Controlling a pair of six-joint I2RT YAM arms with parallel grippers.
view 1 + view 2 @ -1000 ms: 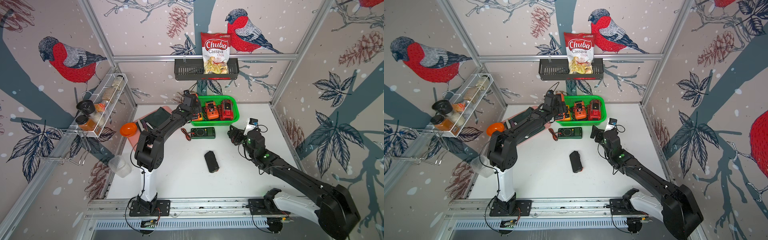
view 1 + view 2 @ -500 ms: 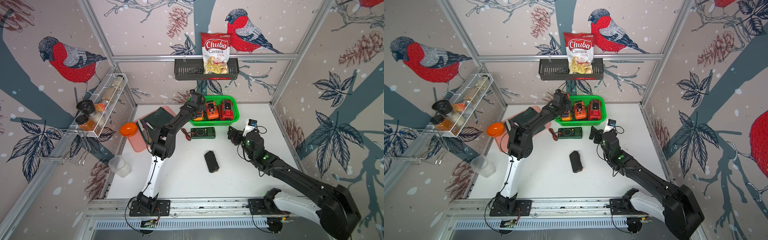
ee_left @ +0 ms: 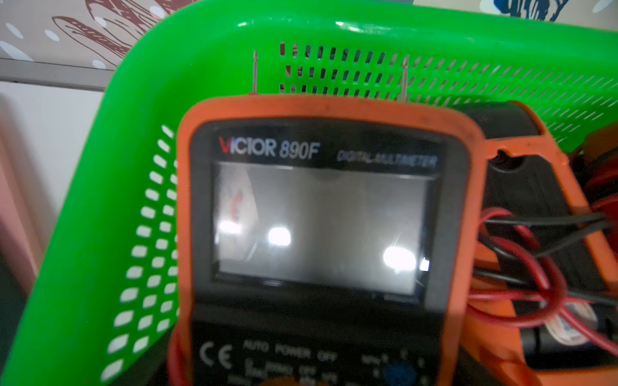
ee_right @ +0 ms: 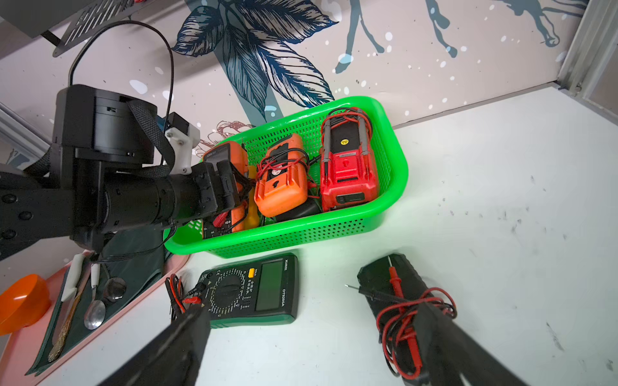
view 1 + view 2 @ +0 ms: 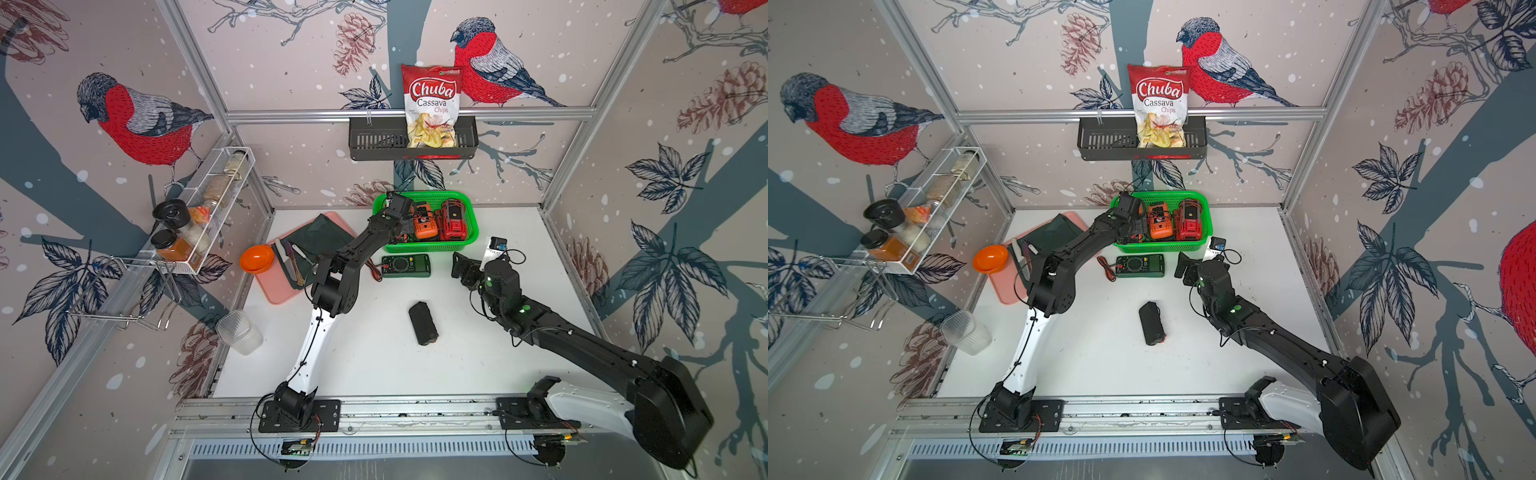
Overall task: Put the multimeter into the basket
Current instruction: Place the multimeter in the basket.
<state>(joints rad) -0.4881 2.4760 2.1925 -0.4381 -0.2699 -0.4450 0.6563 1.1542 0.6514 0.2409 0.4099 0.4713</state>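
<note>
The green basket [image 5: 432, 248] [image 5: 1163, 248] stands at the back of the table. My left gripper [image 5: 399, 220] [image 4: 227, 187] reaches into its left end, shut across the middle of an orange multimeter [image 3: 317, 217] [image 4: 222, 155] that tilts inside the basket wall [image 3: 100, 200]. The gripper's own fingers are hidden in the left wrist view. Another orange multimeter [image 5: 424, 224] and a red one [image 5: 454, 220] lie in the basket. On the table lie a green multimeter [image 5: 406, 266] [image 4: 250, 290] and a black one [image 5: 423, 323] [image 4: 391, 290]. My right gripper [image 5: 463, 268] [image 4: 311, 334] hangs open above the table to the right of them.
A pink tray [image 5: 274, 291] with cutlery and an orange bowl [image 5: 256, 258] sits at the left. A clear cup [image 5: 239, 332] stands nearer the front left. On the walls hang a wire rack [image 5: 199, 216] with jars and a dark shelf [image 5: 374, 141] with a chip bag.
My left arm's elbow has sunk and swung right, and its gripper has carried the orange multimeter from the basket's left rim further into the basket. The right arm has hardly moved.
</note>
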